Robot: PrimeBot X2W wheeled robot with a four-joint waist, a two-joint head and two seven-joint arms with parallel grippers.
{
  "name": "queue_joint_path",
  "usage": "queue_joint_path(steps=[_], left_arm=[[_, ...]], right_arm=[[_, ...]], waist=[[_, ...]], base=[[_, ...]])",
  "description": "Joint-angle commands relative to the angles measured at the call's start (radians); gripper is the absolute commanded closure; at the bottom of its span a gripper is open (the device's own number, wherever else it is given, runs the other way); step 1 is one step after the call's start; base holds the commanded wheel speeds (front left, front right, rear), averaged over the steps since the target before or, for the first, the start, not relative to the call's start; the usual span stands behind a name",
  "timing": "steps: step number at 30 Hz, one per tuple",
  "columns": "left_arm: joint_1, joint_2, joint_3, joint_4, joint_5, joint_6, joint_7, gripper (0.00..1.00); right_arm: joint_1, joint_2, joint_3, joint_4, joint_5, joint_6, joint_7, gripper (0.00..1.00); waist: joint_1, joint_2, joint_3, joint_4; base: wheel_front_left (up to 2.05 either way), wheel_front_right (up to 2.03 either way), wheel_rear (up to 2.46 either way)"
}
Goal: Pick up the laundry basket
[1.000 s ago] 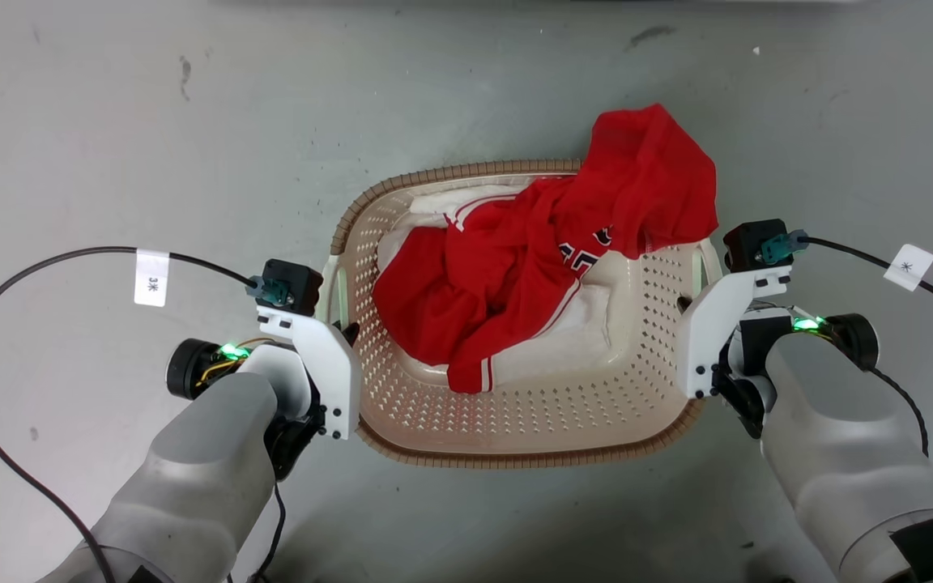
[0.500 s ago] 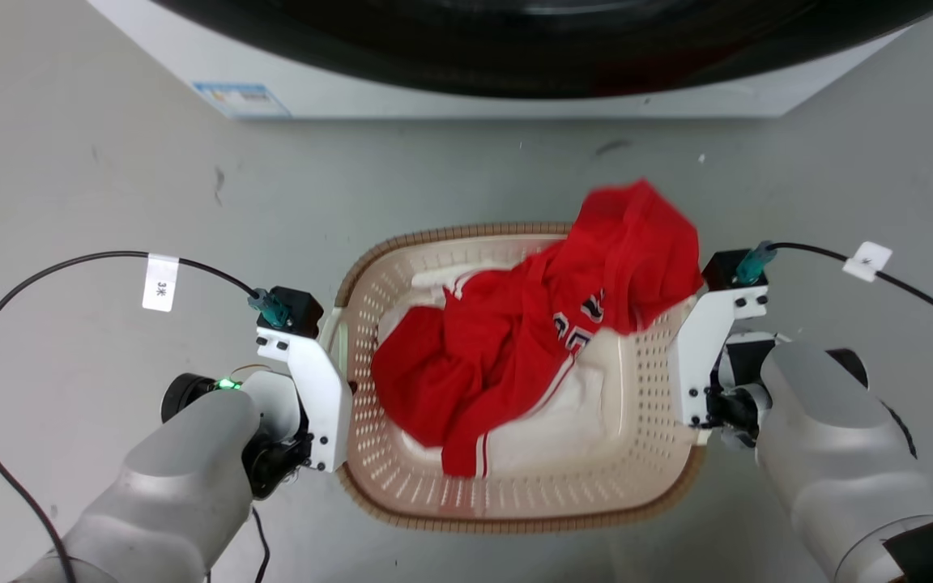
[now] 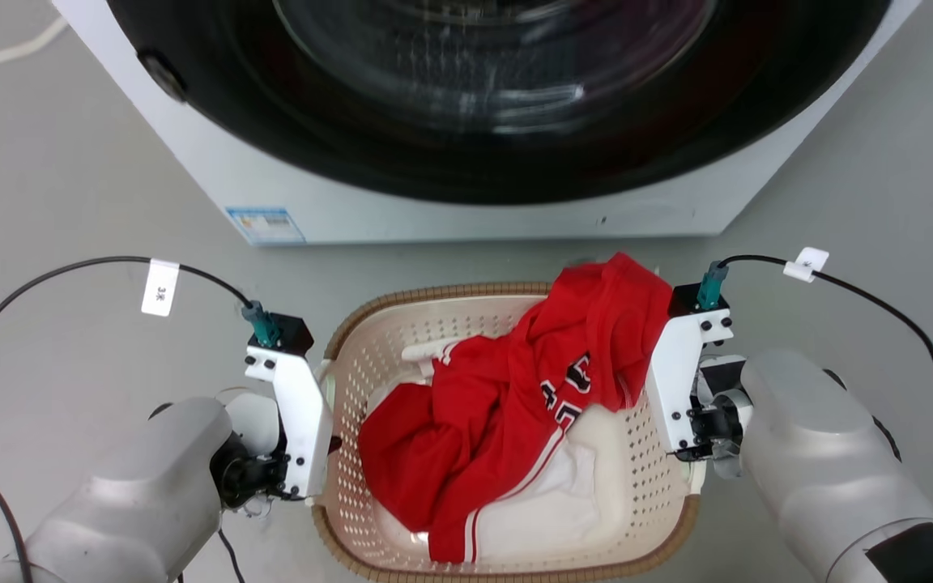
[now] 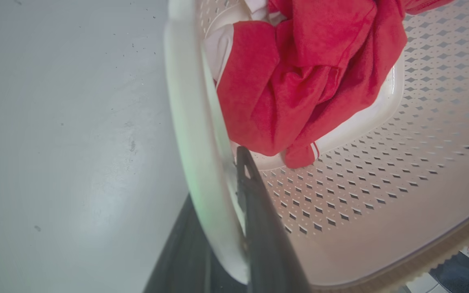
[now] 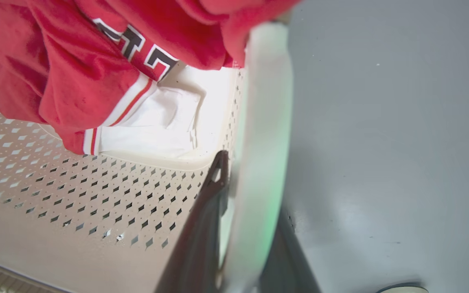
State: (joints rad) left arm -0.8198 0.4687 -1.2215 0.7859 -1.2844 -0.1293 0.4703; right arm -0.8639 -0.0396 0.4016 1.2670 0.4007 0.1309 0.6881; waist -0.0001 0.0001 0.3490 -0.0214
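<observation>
The left gripper [image 4: 217,191] is clamped on the left handle [image 4: 189,122] of the laundry basket [image 3: 361,364]. One dark finger is inside the wall and the other outside, half hidden behind the loop. In the basket a red jersey [image 3: 499,405] lies over a white garment [image 3: 547,502] and covers the far right rim. The right gripper [image 5: 250,191] pinches the basket's right handle [image 5: 265,122] likewise. The washer [image 3: 337,194] stands just beyond the basket's far rim; the head view cuts off the near rim.

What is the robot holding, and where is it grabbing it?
The laundry basket, by its two white loop handles: the left gripper pinches the left handle and the right gripper pinches the right handle.
</observation>
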Motion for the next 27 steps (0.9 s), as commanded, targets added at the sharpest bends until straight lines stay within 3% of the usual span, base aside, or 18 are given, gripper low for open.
queue_joint_path(steps=[1, 10, 27], left_arm=[[0.01, 0.031, -0.007, 0.0, -0.001, -0.002, 0.008, 1.0], [0.048, 0.062, -0.033, -0.029, -0.059, -0.002, 0.078, 1.0], [0.127, 0.079, -0.053, -0.043, -0.13, -0.002, 0.212, 1.0]], right_arm=[[0.018, -0.019, 0.015, 0.0, 0.003, 0.0, 0.02, 1.0], [0.042, -0.02, 0.052, -0.011, 0.053, 0.0, 0.09, 1.0], [0.09, -0.022, 0.114, -0.028, 0.123, 0.0, 0.18, 1.0]], waist=[[0.0001, -0.0001, -0.068, -0.011], [0.0001, -0.0001, -0.208, -0.015], [0.0001, -0.0001, -0.355, -0.02]], base=[[0.0, 0.0, 0.0], [0.0, 0.0, 0.0], [0.0, 0.0, 0.0]])
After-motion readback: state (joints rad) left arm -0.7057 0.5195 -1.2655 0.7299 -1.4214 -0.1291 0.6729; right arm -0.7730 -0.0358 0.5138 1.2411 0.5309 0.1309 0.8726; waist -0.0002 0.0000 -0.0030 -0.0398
